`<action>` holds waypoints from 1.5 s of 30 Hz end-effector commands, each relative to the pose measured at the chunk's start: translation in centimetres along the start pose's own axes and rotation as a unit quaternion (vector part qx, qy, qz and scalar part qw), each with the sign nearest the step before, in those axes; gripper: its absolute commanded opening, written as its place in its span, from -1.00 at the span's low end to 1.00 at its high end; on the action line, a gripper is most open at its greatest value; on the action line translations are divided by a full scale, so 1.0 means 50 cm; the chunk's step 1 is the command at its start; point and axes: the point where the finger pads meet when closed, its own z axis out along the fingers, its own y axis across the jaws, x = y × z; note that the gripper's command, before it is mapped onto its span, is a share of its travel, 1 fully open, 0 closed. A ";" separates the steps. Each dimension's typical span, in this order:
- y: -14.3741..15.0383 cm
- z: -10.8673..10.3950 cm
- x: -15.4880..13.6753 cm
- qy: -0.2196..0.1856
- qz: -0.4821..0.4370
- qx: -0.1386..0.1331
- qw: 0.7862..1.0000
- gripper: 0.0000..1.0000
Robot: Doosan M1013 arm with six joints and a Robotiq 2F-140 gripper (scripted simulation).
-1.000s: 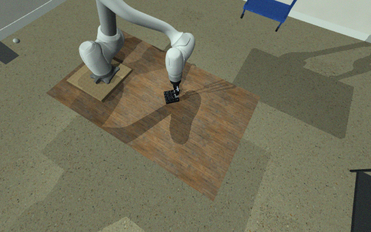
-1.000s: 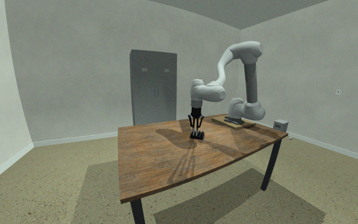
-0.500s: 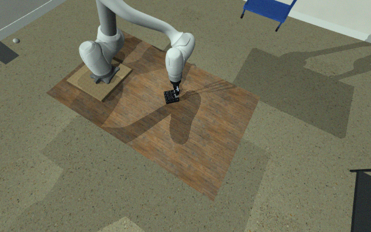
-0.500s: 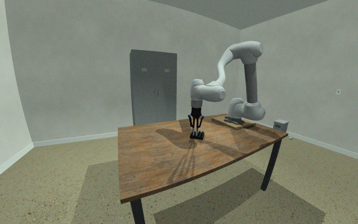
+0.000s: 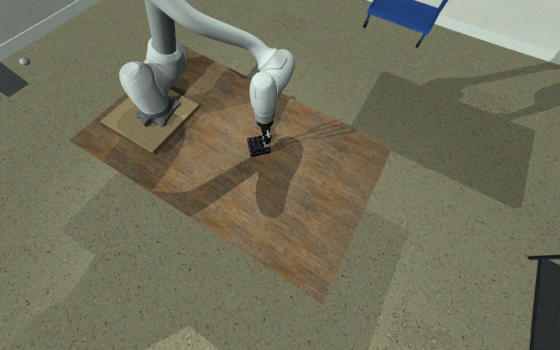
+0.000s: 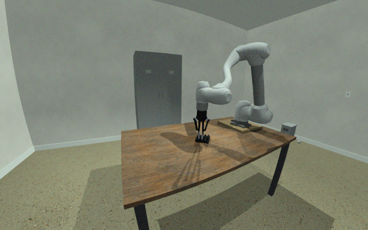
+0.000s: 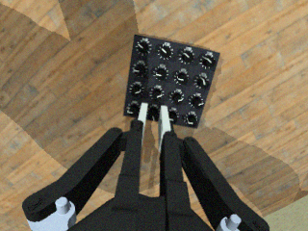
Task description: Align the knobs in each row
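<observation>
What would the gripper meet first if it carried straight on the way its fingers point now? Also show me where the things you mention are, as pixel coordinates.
Probably the knob box (image 5: 254,151) (image 6: 202,140) (image 7: 166,82), at a knob in the row nearest the gripper (image 5: 267,145) (image 6: 201,137) (image 7: 153,114); the remaining gap, if any, is unclear.

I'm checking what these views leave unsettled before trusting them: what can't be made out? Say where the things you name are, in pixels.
- Knob names on the box (image 5: 253,151) (image 6: 199,140) (image 7: 150,82): too small in every view.
- The socket: too small or turned away in all views.
- Knob tops beside the fingers: partly covered by them in the wrist view.
- Black stand (image 5: 547,305): cut off by the top view's right edge.
</observation>
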 end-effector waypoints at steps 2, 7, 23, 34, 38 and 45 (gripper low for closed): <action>0.000 0.000 0.000 0.000 0.000 0.000 1.000 -0.90; 0.000 0.000 0.000 0.000 0.000 0.000 1.000 -0.90; 0.000 0.000 0.000 0.000 0.000 0.000 1.000 -0.90; 0.000 0.000 0.000 0.000 0.000 0.000 1.000 -0.90; 0.000 0.000 0.000 0.000 0.001 0.000 1.000 -0.90; 0.000 0.000 0.000 0.000 0.008 0.000 1.000 -0.90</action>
